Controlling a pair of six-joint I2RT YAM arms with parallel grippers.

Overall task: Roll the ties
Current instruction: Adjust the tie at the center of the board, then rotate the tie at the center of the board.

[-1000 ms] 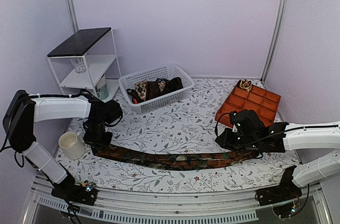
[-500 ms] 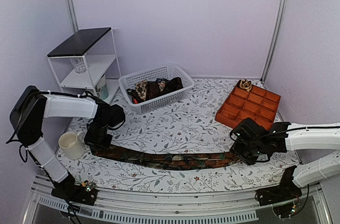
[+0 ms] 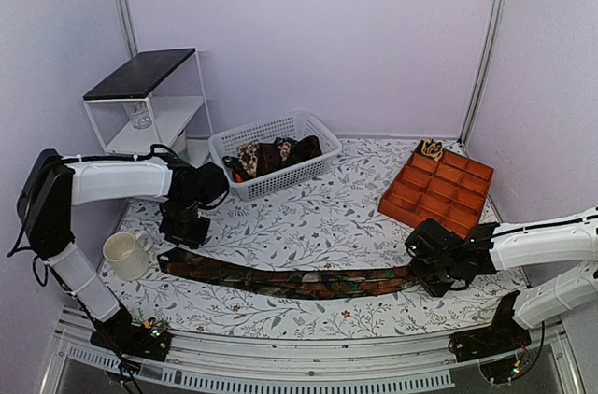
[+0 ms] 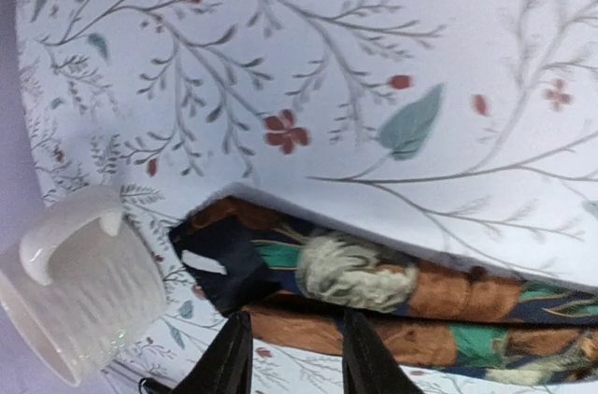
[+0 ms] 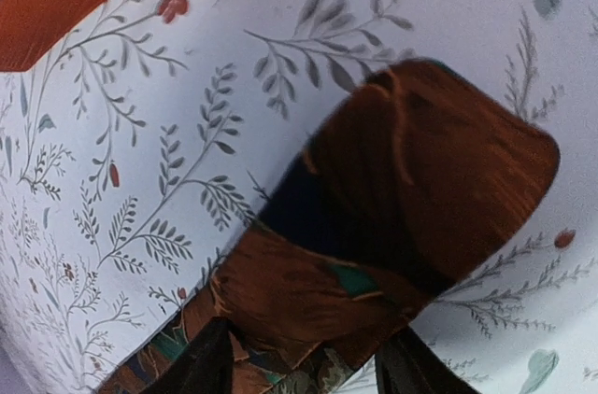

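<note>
Grasp | long brown-green patterned fabric tie [image 3: 299, 280] lies straight on floral-print table [image 3: 327, 217] | left gripper [image 3: 182, 237], right gripper [image 3: 439, 279]: jaws now parted, holding nothing, left lifted clear | rolling likely next.

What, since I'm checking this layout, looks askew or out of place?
The tie along the near side of the table lies bowed rather than straight, and its right end looks folded back on itself. Nothing appears spilled or damaged.

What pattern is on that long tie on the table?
The tie is rust-brown with navy and green prints; the left wrist view shows it best.
</note>
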